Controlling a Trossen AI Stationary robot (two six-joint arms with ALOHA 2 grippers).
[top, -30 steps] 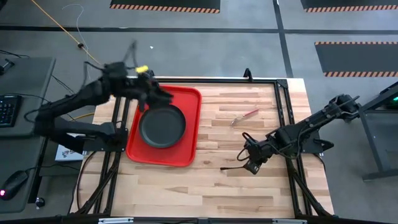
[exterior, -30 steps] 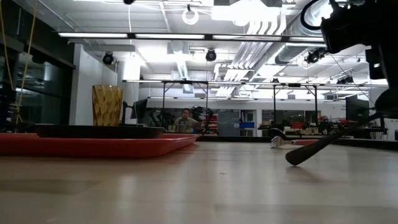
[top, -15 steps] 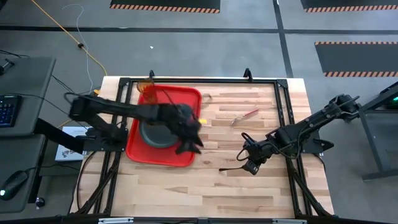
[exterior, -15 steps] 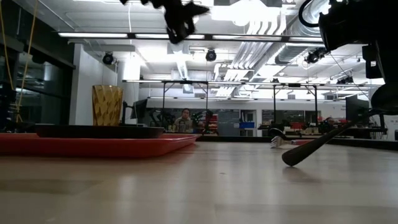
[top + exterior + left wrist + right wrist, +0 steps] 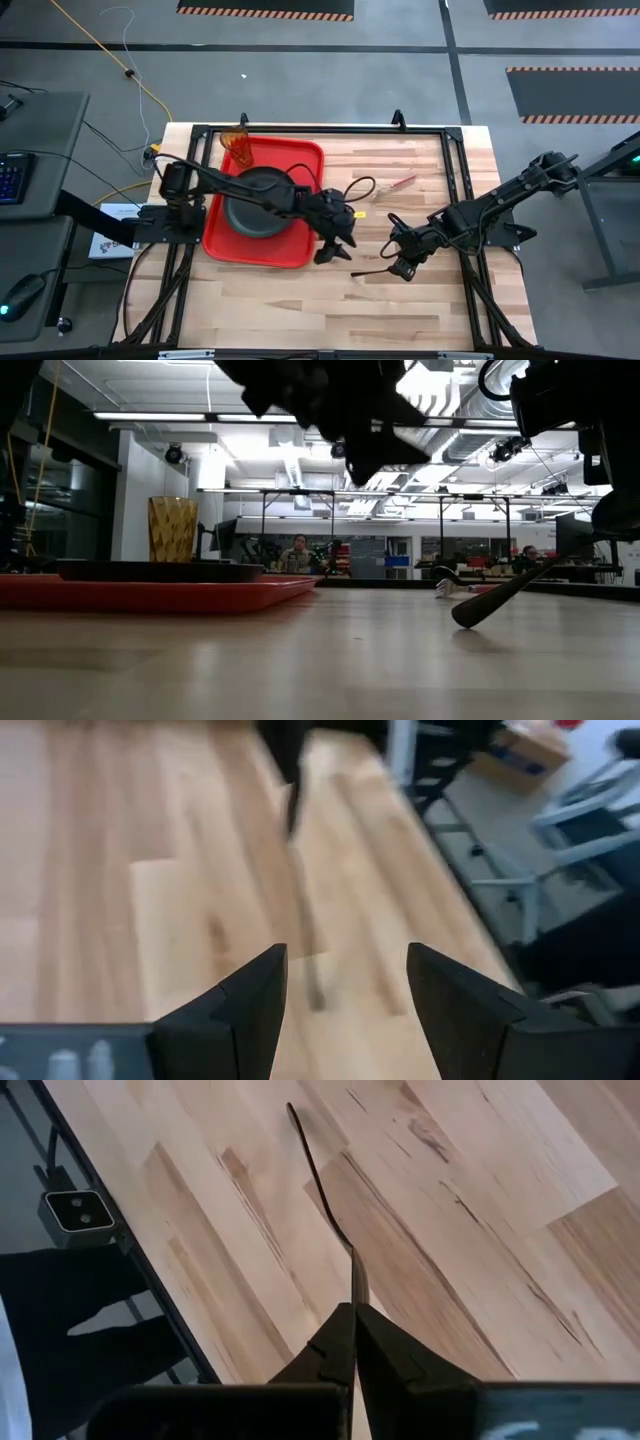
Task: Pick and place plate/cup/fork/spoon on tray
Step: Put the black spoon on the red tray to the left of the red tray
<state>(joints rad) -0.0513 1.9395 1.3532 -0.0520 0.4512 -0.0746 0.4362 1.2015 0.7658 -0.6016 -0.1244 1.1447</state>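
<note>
Dark right fingers [image 5: 352, 1342] clamp spoon [image 5: 322, 1190]; left fingers [image 5: 345, 1000] apart.

light wood plank table [image 5: 400, 300] with black frame around its edge. red tray [image 5: 221, 249] lies on its left part. fork [image 5: 394, 186] lies flat right of centre, well apart from tray. spoon [image 5: 372, 271] (one end touching the top, other end raised) nearer the front.

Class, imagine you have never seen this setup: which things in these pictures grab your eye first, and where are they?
The red tray on the table's left side stands out, carrying the dark plate and the amber cup at its far corner. The left gripper, fingers open, reaches toward the right gripper, which pinches the spoon above the wood.
</note>
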